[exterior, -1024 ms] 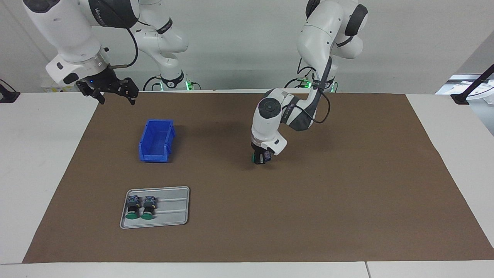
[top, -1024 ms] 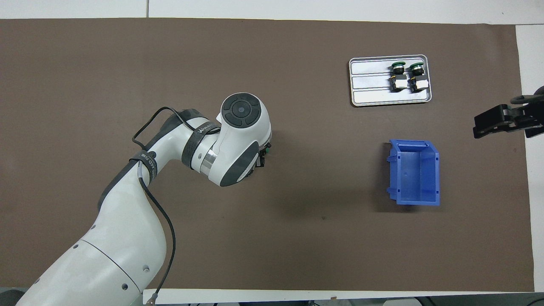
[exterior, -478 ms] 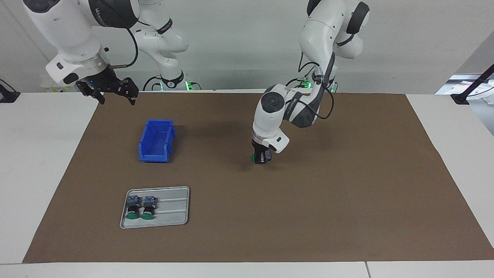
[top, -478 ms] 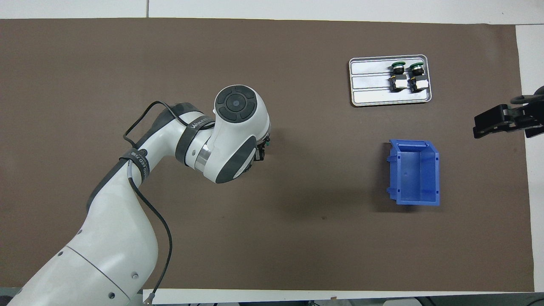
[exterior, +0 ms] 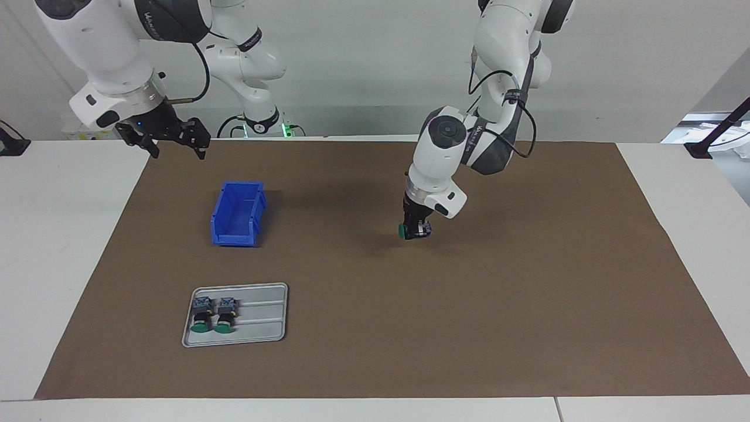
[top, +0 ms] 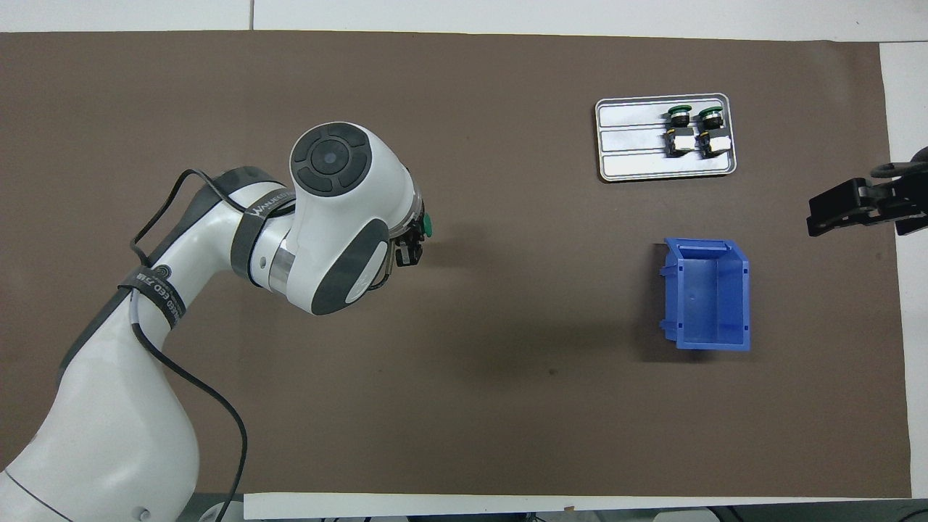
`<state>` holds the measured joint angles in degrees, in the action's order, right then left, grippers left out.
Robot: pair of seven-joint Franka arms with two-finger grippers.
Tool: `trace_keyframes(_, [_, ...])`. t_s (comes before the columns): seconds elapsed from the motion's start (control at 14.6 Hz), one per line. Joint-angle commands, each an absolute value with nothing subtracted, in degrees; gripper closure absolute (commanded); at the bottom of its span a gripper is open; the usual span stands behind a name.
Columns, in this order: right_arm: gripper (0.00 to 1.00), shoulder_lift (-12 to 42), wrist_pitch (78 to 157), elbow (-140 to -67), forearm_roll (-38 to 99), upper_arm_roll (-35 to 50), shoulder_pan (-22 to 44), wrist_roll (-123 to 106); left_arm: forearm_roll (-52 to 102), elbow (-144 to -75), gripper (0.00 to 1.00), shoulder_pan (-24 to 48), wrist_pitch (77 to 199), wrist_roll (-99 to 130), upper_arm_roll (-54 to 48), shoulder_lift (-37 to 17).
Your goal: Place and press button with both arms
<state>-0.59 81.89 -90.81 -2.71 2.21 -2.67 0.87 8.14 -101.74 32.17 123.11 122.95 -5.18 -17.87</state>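
Observation:
My left gripper (exterior: 415, 230) (top: 413, 243) hangs above the middle of the brown mat, shut on a button (exterior: 404, 230) (top: 428, 226) whose green cap pokes out sideways toward the right arm's end. The white wrist hides most of the gripper in the overhead view. Two more buttons (exterior: 203, 315) (exterior: 225, 315) lie side by side in a grey tray (exterior: 263, 316) (top: 631, 145), green caps pointing away from the robots. My right gripper (exterior: 170, 138) (top: 859, 206) waits open in the air over the mat's edge at the right arm's end, holding nothing.
A blue bin (exterior: 237, 214) (top: 707, 293), with nothing in it, stands on the mat between the tray and the robots. The brown mat (exterior: 527, 305) covers most of the white table.
The left arm has lifted and carried the button toward its own end of the table and a little away from the robots. The right arm has not moved.

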Motion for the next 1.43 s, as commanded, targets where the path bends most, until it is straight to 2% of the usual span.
trace_keyframes(0.0, [0.01,-1.93,82.44,-92.37,-2.64,2.46,-3.16,-0.26,16.05,-105.55,0.79,29.89,124.62,114.65,-5.19,-15.12])
trace_keyframes(0.61, [0.01,-1.93,82.44,-92.37,-2.64,2.46,-3.16,-0.26,41.62,-113.98,0.78,23.74,129.72,92.84,-5.19,-11.08])
trace_keyframes(0.82, [0.01,-1.93,82.44,-92.37,-2.64,2.37,-3.16,-0.26,52.00,-119.86,0.78,22.68,133.23,79.42,-5.18,-8.97])
trace_keyframes(1.23, [0.01,-1.93,82.44,-92.37,-2.64,2.46,-3.16,-0.26,69.14,-125.50,0.79,17.67,132.19,65.16,-5.19,-6.59])
trace_keyframes(1.37, [0.01,-1.93,82.44,-92.37,-2.64,2.46,-3.16,-0.26,70.74,-125.51,0.79,17.06,130.35,61.71,-5.18,-7.64])
